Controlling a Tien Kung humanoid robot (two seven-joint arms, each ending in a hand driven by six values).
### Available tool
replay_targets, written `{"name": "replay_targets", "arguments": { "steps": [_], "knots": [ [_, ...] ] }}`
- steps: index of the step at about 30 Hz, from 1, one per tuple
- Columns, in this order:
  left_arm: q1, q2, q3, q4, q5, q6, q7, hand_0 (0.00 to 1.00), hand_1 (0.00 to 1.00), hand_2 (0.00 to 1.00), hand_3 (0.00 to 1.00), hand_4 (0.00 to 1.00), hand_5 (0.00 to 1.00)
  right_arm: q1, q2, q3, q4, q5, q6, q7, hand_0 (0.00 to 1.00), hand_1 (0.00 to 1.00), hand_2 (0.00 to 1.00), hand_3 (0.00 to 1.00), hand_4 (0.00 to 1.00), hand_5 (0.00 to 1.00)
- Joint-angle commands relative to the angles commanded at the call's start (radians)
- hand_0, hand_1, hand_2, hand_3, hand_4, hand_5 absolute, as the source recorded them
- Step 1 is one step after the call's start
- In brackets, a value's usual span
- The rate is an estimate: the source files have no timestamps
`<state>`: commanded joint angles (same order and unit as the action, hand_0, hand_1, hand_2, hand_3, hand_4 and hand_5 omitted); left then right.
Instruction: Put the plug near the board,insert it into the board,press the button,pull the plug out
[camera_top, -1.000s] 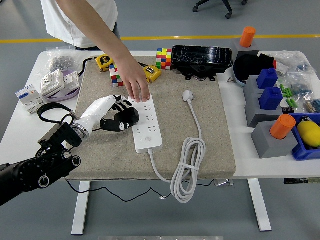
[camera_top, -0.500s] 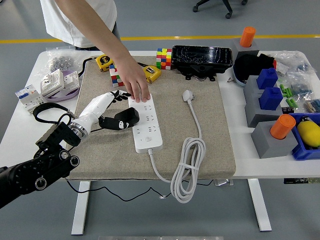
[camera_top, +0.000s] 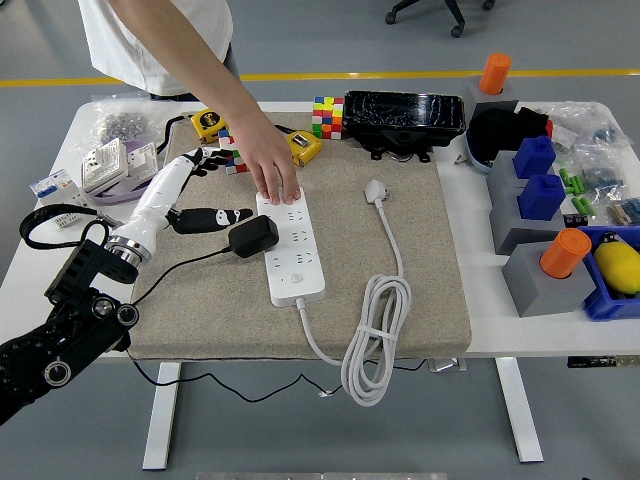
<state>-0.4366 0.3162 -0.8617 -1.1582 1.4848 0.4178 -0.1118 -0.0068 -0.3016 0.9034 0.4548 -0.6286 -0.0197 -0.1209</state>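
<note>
head view: left robot hand (camera_top: 190, 190) fingers spread wide, holding nothing, left of the white rectangular power strip (camera_top: 290, 248) | black blocky plug (camera_top: 253, 237) lies against strip's left edge | person's hand (camera_top: 272, 175) presses strip's far end
</note>
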Motion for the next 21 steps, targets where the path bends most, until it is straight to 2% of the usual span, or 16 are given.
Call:
{"name": "replay_targets", "arguments": {
  "steps": [10,11,16,17,21],
  "knots": [
    [0.041,-0.001,-0.061,-0.025,-0.002,0.010,-0.010,0.690,0.741,0.753,0.773,0.998,0.328,-0.002,0.003,-0.004,0.001,0.001,0.000,0.001,0.681,0.688,0.696,0.597,0.935,0.532],
    [0.043,0.000,-0.064,-0.027,-0.004,0.014,-0.013,0.696,0.738,0.750,0.770,0.998,0.377,-0.001,0.002,-0.004,0.003,0.000,0.000,0.001,0.682,0.688,0.695,0.598,0.935,0.531],
    [0.051,0.005,-0.064,-0.039,-0.010,0.028,-0.019,0.696,0.738,0.750,0.770,0.998,0.377,0.000,0.004,0.001,0.005,-0.001,-0.001,0.002,0.682,0.688,0.695,0.598,0.935,0.531],
    [0.054,0.005,-0.065,-0.042,-0.012,0.032,-0.020,0.699,0.739,0.751,0.768,0.984,0.455,-0.001,0.004,0.001,0.004,-0.001,0.000,0.001,0.681,0.687,0.695,0.598,0.935,0.531],
    [0.069,0.004,-0.068,-0.049,-0.023,0.051,-0.021,0.699,0.739,0.751,0.768,0.984,0.455,-0.003,0.004,0.005,0.003,-0.002,-0.001,0.001,0.681,0.687,0.695,0.598,0.935,0.531]
  ]
}}
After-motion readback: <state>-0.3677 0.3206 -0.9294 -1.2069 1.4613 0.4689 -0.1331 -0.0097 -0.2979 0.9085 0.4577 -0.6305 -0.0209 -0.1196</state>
